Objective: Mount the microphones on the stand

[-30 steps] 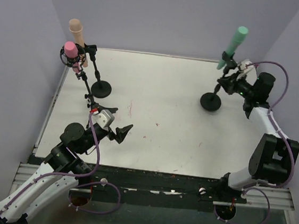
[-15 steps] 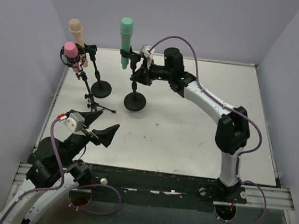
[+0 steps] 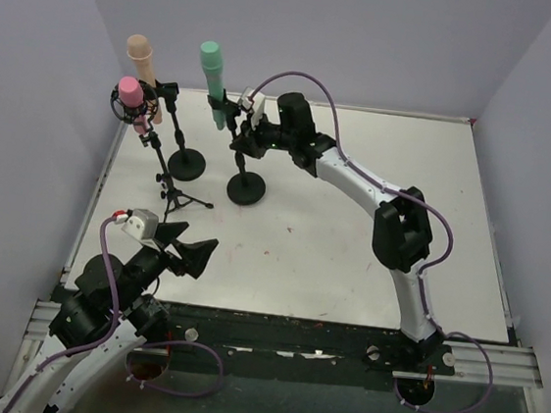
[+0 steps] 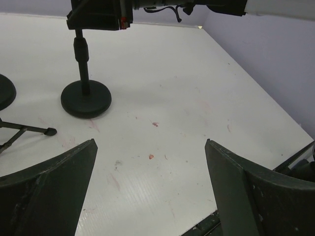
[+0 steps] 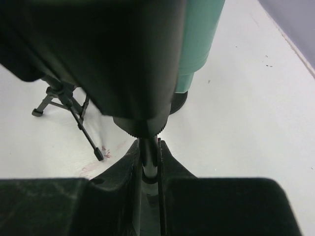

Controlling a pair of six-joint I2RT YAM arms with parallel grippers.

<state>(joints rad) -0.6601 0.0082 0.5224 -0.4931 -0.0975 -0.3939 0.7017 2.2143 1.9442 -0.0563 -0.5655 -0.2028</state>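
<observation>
The right pincer [image 3: 242, 136] is reaching across to the far left part of the tabletop [image 3: 351, 234], where it is gripping the thin pole of a round-base stand [image 3: 246, 190]. In the right wrist view its 2 fingers [image 5: 123, 169] are pressing together on that pole, just below a knurled collar. The teal microphone [image 3: 211, 79] is sitting in the clip at the top of this stand, head up and leaning a little to the left. Its green body [image 5: 199, 44] is showing beside the dark clip in the wrist view.

The left pincer [image 3: 188, 255] is hanging over the near left part of the tabletop, its jaws standing wide apart (only bare white surface is showing between them in the left wrist view).

At the far left edge, the pink microphone [image 3: 130, 91] is resting in a ring mount that appears to belong to the tripod stand [image 3: 180, 197]. The peach microphone [image 3: 141, 54] is standing just behind it, seemingly clipped to a second round-base stand [image 3: 186, 165]. All 3 microphones are off the tabletop.
</observation>
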